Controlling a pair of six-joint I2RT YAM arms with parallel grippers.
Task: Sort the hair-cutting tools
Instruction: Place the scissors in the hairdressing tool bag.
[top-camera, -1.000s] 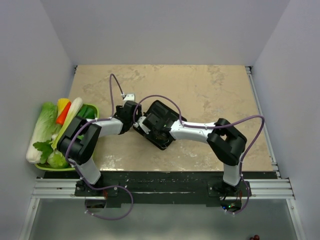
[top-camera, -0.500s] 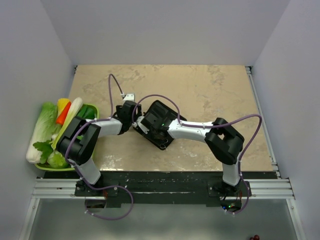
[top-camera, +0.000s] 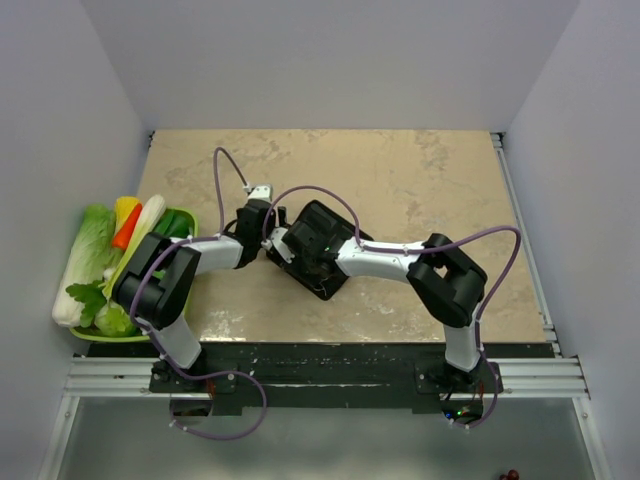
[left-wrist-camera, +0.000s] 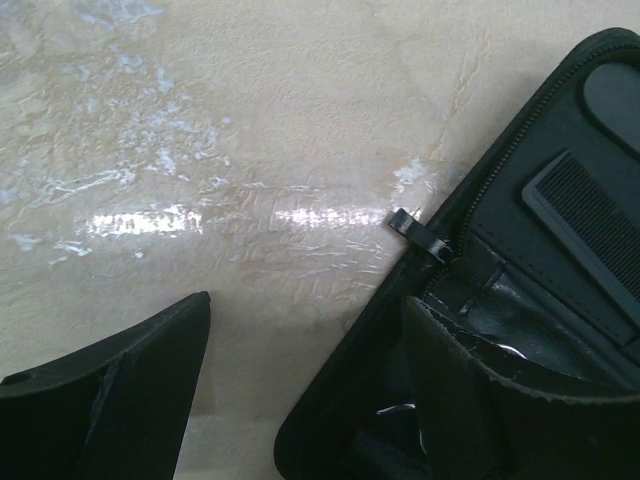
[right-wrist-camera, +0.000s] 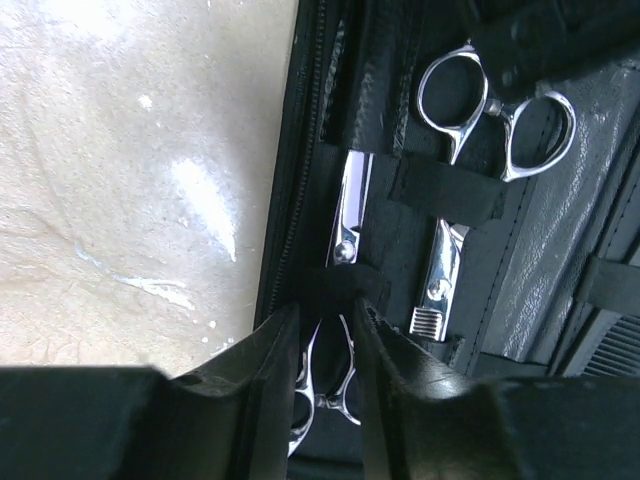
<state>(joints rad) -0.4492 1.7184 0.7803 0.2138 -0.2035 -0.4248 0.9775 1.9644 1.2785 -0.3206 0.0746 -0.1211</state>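
Observation:
An open black case (top-camera: 330, 225) lies mid-table. Two silver scissors sit in it under elastic straps. One scissors (right-wrist-camera: 345, 225) points its blades away, and my right gripper (right-wrist-camera: 327, 315) is opening at its ring handles, just behind the strap. The other scissors (right-wrist-camera: 470, 110) lies alongside, rings at the far end. A black comb (left-wrist-camera: 590, 230) rests in the case's other half. My left gripper (left-wrist-camera: 308, 300) is open. It straddles the case's edge, with one finger (left-wrist-camera: 120, 400) over bare table and the other (left-wrist-camera: 470, 400) inside the case. In the top view both grippers (top-camera: 268, 243) (top-camera: 305, 262) meet at the case's left side.
A green basket (top-camera: 185, 215) of vegetables (top-camera: 100, 260) stands on the table's left end. The case's zipper pull (left-wrist-camera: 420, 235) sticks out onto the beige tabletop (top-camera: 420, 180). White walls close in the back and both sides.
My right arm has crept a little to the left along the case, and its jaws have eased slightly. The left wrist has edged to the right. The case has stayed put.

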